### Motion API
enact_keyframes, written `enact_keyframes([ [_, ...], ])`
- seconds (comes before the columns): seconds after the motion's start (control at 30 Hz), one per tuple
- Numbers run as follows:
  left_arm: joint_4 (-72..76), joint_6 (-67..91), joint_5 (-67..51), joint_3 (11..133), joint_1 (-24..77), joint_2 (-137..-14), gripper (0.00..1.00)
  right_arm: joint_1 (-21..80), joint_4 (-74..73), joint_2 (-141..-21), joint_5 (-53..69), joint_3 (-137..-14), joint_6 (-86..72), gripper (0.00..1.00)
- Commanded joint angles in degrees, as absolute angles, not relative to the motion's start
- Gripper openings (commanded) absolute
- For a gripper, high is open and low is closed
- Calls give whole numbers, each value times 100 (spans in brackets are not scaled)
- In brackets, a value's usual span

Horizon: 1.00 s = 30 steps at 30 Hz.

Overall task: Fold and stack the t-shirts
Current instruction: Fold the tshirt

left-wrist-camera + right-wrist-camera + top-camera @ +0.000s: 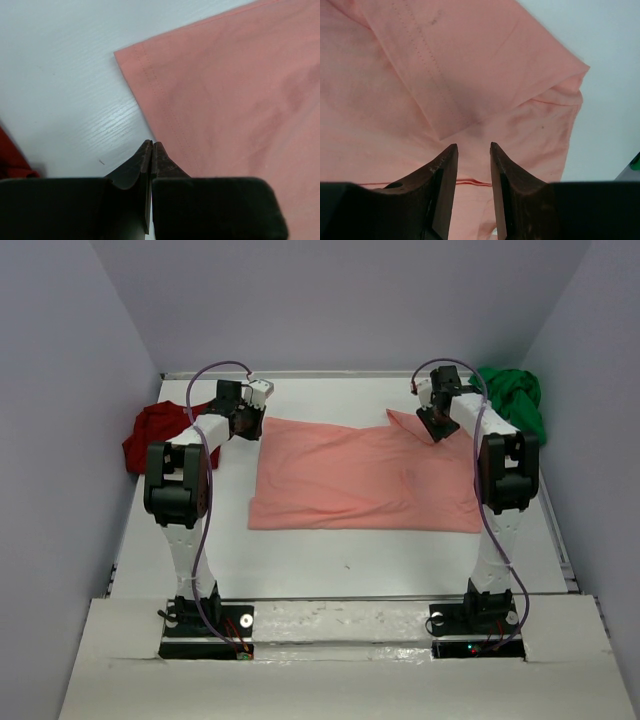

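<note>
**Pink shirt mid-fold, both grippers at its far corners**

The salmon-pink short-sleeved cotton t-shirt lies spread flat in the middle of the white table, as a wide rectangle with its near edge slightly rumpled. At its far right corner a sleeve lies turned in over the body. I judge that I am in the first fold of this shirt; no stack exists yet.

My left gripper hovers at the shirt's far left corner. Its fingers are pressed together with no cloth between them, and its tips sit just beside the stitched hem, over bare table.

My right gripper hangs over the far right corner, directly above the turned-in sleeve. Its jaws stand a little apart and hold nothing.

The next move, as I see it, calls for parting the left jaws, pinching both far corners through all layers, and carrying the far edge evenly toward the near one. Uneven lift would skew the fold.

The dark red crumpled cloth t-shirt waits at the table's far left, the bright green bunched one at the far right, both well apart from the grippers' tips.
</note>
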<state>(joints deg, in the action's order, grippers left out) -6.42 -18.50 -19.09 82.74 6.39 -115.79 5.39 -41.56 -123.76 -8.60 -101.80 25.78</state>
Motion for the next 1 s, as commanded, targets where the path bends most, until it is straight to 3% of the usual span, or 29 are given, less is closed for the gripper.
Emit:
enact_keyframes([
  [0.0, -545, -1793, -2013, 8297, 642, -11487, 11, 668, -4333, -12190, -563, -10265, 2698, 38],
  [0.97, -518, -1890, -1986, 8156, 642, -11408, 11, 940, -4157, -12700, -1301, -10521, 2689, 37],
])
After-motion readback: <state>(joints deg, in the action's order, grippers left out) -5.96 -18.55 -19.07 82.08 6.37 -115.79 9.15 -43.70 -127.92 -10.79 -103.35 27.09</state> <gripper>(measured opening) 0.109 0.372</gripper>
